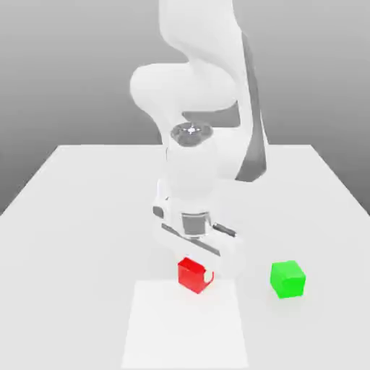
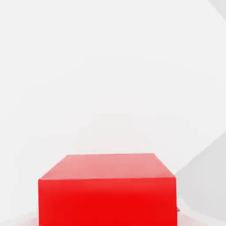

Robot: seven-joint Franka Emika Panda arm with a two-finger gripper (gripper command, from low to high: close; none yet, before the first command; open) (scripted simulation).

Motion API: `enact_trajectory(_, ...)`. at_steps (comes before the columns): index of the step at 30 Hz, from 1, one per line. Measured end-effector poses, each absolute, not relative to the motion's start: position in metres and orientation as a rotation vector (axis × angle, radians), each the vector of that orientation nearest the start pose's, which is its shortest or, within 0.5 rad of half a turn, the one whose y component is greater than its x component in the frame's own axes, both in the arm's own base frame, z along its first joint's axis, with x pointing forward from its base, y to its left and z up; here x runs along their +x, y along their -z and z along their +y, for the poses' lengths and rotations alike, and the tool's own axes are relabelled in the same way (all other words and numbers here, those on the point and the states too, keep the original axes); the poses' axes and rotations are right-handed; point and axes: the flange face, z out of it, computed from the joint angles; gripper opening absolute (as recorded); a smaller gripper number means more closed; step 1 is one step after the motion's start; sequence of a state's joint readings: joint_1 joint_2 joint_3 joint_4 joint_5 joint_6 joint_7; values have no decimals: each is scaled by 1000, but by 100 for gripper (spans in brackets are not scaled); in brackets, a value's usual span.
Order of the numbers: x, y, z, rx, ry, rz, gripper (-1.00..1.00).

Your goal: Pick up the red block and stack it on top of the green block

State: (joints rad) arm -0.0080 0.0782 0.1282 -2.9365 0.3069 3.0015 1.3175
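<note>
Fingers (image 1: 196, 271) grip the red block (image 1: 192, 274).

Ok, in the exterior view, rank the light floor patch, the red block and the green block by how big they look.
1. Light floor patch: clearly largest.
2. Red block and green block: look alike in size, so no ranking; the gripper is closed on the red one and covers part of it.

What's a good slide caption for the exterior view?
Gripper shut on the red block on the white table, green block waiting alongside.
</note>
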Motion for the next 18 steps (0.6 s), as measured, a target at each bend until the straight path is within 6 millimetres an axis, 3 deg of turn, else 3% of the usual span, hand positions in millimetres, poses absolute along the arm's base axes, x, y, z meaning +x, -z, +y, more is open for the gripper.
enact_trajectory(18, 312, -207, 16, -2292, -14, 2142, -100)
